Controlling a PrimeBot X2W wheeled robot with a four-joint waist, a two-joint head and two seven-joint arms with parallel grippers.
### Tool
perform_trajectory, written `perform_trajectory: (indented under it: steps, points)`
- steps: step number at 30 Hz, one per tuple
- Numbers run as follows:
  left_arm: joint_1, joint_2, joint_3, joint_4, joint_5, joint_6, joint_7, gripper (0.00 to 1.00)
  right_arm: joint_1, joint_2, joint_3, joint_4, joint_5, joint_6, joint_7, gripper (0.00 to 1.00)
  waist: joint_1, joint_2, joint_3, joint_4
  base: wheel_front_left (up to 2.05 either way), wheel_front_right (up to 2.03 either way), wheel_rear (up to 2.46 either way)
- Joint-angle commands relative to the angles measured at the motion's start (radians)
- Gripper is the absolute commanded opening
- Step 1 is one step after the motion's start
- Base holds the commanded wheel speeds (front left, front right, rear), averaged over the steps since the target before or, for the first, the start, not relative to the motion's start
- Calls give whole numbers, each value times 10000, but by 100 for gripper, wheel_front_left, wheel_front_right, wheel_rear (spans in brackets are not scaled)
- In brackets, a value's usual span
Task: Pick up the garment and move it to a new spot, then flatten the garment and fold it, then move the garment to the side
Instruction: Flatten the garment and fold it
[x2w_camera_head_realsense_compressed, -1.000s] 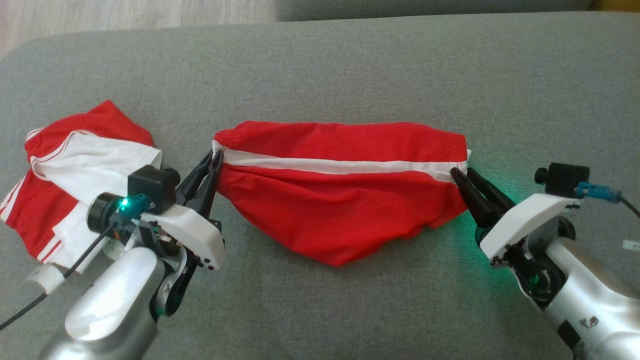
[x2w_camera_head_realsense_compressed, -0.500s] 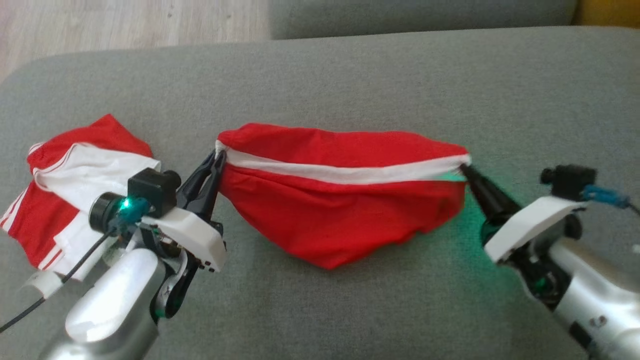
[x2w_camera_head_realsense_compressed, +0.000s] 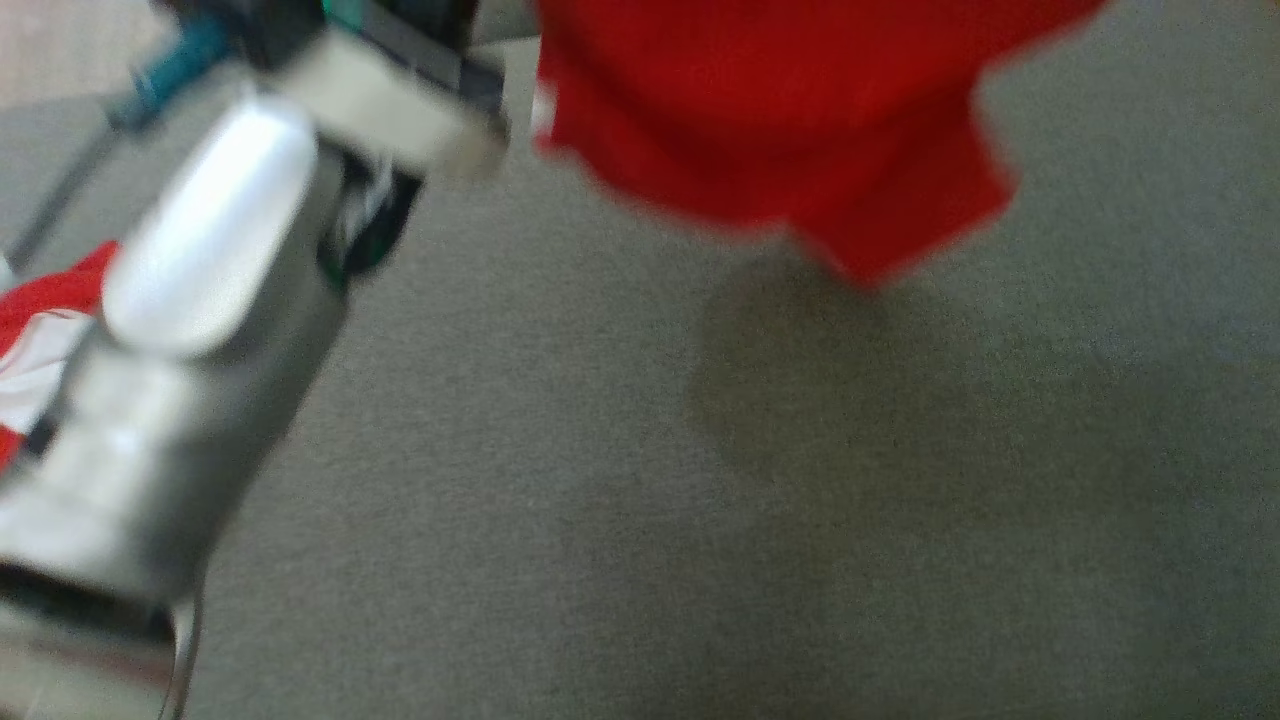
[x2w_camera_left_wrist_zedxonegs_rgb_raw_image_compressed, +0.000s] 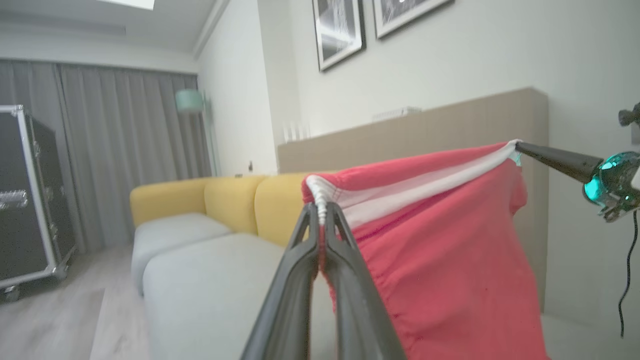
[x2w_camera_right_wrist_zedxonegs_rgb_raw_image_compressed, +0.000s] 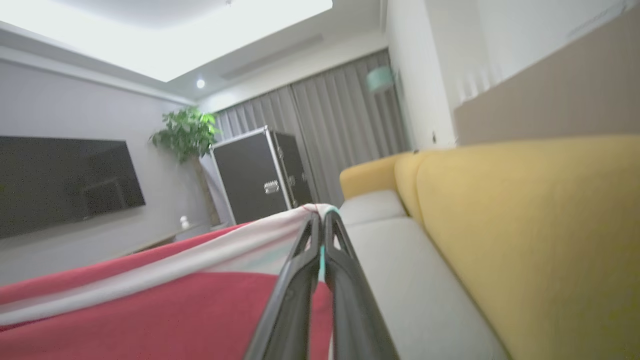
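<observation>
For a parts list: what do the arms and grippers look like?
The left gripper and right gripper each have two long dark fingers. The left forearm is shiny silver with a white wrist housing. A teal light glows by the right gripper, above a thin black cable.

free: grey cushion (x2w_camera_head_realsense_compressed: 700, 560) under hanging garment (x2w_camera_head_realsense_compressed: 780, 130) | blocked: left forearm (x2w_camera_head_realsense_compressed: 190, 300), second garment (x2w_camera_head_realsense_compressed: 55, 295) at left

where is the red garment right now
The red garment hangs at the top middle of the head view, above the grey sofa seat, stretched by its white band between the left gripper and the right gripper.
</observation>
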Motion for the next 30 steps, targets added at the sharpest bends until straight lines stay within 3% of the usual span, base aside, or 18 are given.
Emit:
perform_trajectory:
  steps: [1, 6, 10, 20, 30]
  points:
    - [-757, 211, 613, 24, 133, -6, -236, 0, -243, -309, -323, -107, -185, -7, -130, 0, -1, 0, 373, -258, 0, 0, 0]
    - [-2553, -545, 706, 1217, 246, -197, -867, 0, -1206, -334, -1525, -336, -849, -7, -131, 0, -1, 0, 679, -453, 0, 0, 0]
    - [-2214, -727, 469, 1712, 55, -293, -1011, 0, -539, -289, -1787, -864, -935, -7, -132, 0, -1, 0, 672, -553, 0, 0, 0]
    - [3273, -639, -289, 997, -460, -325, -1051, 0, 4930, -377, -1571, -2201, 118, -7, -133, 0, -1, 0, 277, -444, 0, 0, 0]
    - [7572, -606, 173, -495, 722, -326, -1053, 0, 9257, -990, -2394, -4220, 499, -7, -133, 0, -1, 0, -645, -238, 0, 0, 0]
